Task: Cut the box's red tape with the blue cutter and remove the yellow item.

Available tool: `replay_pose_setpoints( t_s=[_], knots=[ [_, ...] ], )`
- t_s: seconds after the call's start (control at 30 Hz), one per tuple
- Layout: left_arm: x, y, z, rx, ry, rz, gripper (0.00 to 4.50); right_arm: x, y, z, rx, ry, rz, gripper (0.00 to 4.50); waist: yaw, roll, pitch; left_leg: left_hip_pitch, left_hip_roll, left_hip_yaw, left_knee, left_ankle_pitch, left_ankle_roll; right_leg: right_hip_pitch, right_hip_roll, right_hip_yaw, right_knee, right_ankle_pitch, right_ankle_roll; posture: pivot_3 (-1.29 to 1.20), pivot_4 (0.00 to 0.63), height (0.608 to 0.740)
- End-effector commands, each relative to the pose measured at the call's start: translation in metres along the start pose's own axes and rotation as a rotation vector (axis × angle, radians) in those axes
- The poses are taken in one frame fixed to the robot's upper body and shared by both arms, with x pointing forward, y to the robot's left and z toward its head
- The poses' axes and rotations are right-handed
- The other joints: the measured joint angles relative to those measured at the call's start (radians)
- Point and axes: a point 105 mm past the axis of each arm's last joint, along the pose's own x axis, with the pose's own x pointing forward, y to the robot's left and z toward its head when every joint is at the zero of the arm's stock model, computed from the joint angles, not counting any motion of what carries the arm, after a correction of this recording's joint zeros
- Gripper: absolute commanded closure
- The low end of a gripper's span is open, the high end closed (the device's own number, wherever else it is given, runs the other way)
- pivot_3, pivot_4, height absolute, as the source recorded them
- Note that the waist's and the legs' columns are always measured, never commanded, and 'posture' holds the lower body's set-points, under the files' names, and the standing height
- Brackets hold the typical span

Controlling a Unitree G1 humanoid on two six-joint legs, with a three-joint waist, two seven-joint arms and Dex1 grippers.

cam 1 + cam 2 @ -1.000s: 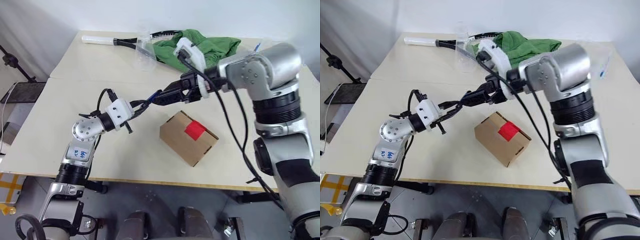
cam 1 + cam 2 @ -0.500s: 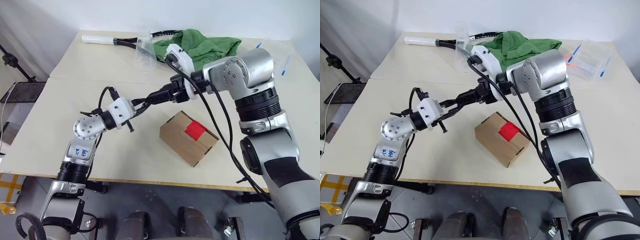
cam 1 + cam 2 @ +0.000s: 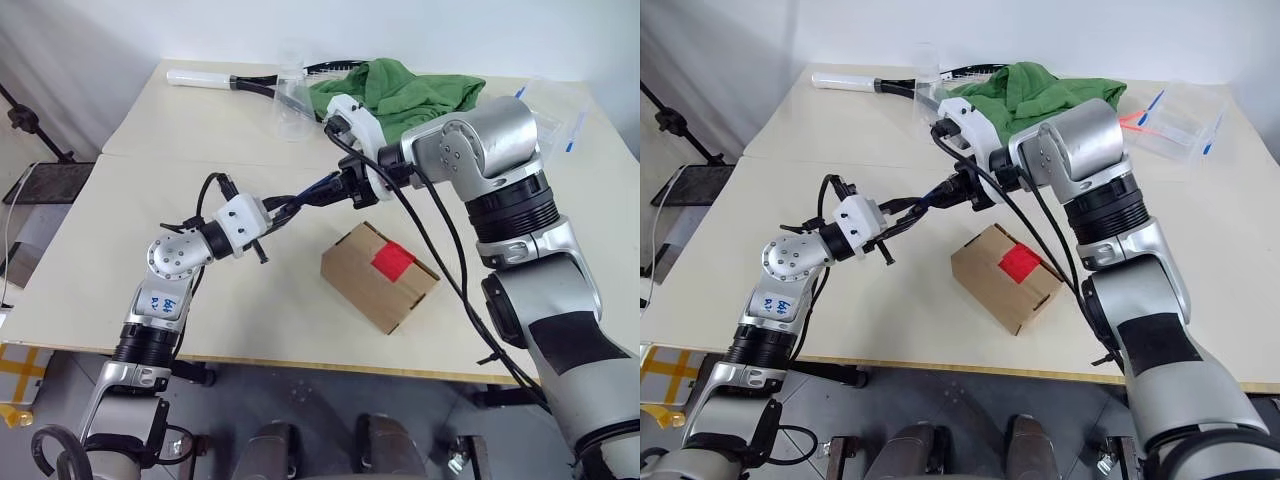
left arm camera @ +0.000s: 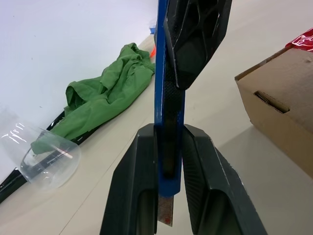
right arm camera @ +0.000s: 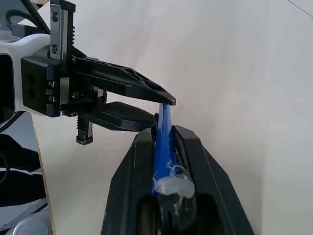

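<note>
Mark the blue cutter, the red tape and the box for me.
blue cutter (image 4: 162, 73): left wrist view, on its blue spine.
red tape (image 3: 392, 261): left eye view, patch centre.
box (image 3: 356, 276): left eye view, bare cardboard side.

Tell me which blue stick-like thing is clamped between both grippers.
The dark blue cutter, held in mid-air by the left gripper and right gripper; the light blue sticks lie in clear packaging at the table's far right.

The blue cutter (image 4: 169, 112) runs off the left wrist view's upper edge, its middle covered by both grippers' black fingers (image 4: 195, 34), while the box (image 4: 286, 100) is cropped at that frame's side, its red tape (image 4: 304, 40) a sliver.
</note>
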Motion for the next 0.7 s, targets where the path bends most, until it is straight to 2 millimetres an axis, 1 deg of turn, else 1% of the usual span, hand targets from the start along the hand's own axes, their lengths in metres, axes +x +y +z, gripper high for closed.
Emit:
replay_pose_setpoints(
  t_s=[0.03,0.13,0.2,0.27,0.3,0.37,0.43,0.5,0.53,0.6,0.63,0.67,0.7],
  knots=[
    [-0.002,0.011,0.013,0.040,-0.035,0.039,4.12,-0.010,0.005,0.019,-0.042,-0.053,-0.002,4.37,0.000,0.000,0.000,0.000,0.000,0.000,0.000,0.000,0.000,0.000,0.000,0.000,0.000,0.000,0.000,0.00,0.150,0.740],
    [-0.002,0.012,0.012,0.025,-0.030,0.040,4.12,-0.013,0.004,0.022,-0.045,-0.068,-0.012,4.37,0.000,0.000,0.000,0.000,0.000,0.000,0.000,0.000,0.000,0.000,0.000,0.000,0.000,0.000,0.000,0.00,0.150,0.740],
    [-0.003,0.012,0.008,-0.053,-0.009,0.031,4.12,-0.018,0.004,0.024,-0.049,-0.087,-0.016,4.37,0.000,0.000,0.000,0.000,0.000,0.000,0.000,0.000,0.000,0.000,0.000,0.000,0.000,0.000,0.000,0.00,0.150,0.740],
    [-0.009,0.020,0.000,-0.127,0.038,0.058,3.39,-0.026,0.000,0.028,-0.043,-0.118,-0.027,4.37,0.000,0.000,0.000,0.000,0.000,0.000,0.000,0.000,0.000,0.000,0.000,0.000,0.000,0.000,0.000,0.00,0.150,0.740],
    [-0.012,0.023,0.000,-0.137,0.046,0.067,3.16,-0.028,-0.001,0.028,-0.040,-0.125,-0.032,4.37,0.000,0.000,0.000,0.000,0.000,0.000,0.000,0.000,0.000,0.000,0.000,0.000,0.000,0.000,0.000,0.00,0.150,0.740],
    [-0.017,0.029,0.003,-0.150,0.035,0.080,2.55,-0.032,-0.003,0.029,-0.034,-0.140,-0.040,4.37,0.000,0.000,0.000,0.000,0.000,0.000,0.000,0.000,0.000,0.000,0.000,0.000,0.000,0.000,0.000,0.00,0.150,0.740],
    [-0.026,0.041,0.008,-0.165,0.025,0.105,2.00,-0.036,-0.007,0.028,-0.035,-0.148,-0.056,4.37,0.000,0.000,0.000,0.000,0.000,0.000,0.000,0.000,0.000,0.000,0.000,0.000,0.000,0.000,0.000,0.00,0.150,0.740],
    [-0.042,0.057,0.013,-0.190,0.023,0.136,1.44,-0.041,-0.009,0.028,-0.031,-0.157,-0.065,4.37,-0.002,0.000,0.000,0.000,0.000,0.000,0.000,0.000,0.000,0.000,0.000,0.000,0.000,0.000,0.000,0.00,0.150,0.740],
    [-0.046,0.061,0.014,-0.198,0.023,0.144,1.12,-0.042,-0.009,0.028,-0.030,-0.160,-0.067,4.37,-0.004,0.000,0.000,0.000,0.000,0.000,0.000,0.000,0.000,0.000,0.000,0.000,0.000,0.000,0.000,0.00,0.150,0.740],
    [-0.065,0.070,0.017,-0.257,0.023,0.157,0.51,-0.046,-0.011,0.027,-0.026,-0.170,-0.077,4.37,-0.007,0.000,0.000,0.000,0.001,0.000,-0.001,0.000,0.000,0.000,0.001,0.000,0.000,0.000,0.000,0.00,0.150,0.740],
    [-0.073,0.073,0.017,-0.294,0.023,0.162,0.11,-0.048,-0.012,0.027,-0.024,-0.174,-0.081,4.37,-0.007,0.000,0.000,0.000,0.002,0.000,-0.001,0.000,0.000,0.000,0.001,0.000,0.000,0.000,0.000,0.00,0.150,0.740],
    [-0.078,0.074,0.018,-0.319,0.024,0.165,0.05,-0.049,-0.012,0.027,-0.023,-0.176,-0.083,4.37,-0.006,0.000,0.000,0.000,0.001,0.000,-0.001,0.000,0.000,0.000,0.001,0.000,0.000,0.000,0.000,0.00,0.150,0.740],
    [-0.087,0.069,0.016,-0.366,0.034,0.155,0.00,-0.051,-0.013,0.026,-0.022,-0.178,-0.089,4.37,-0.007,0.000,0.000,0.000,0.001,0.000,-0.001,0.000,0.000,0.000,0.001,0.000,0.000,0.000,0.000,0.00,0.150,0.740]
  ],
)
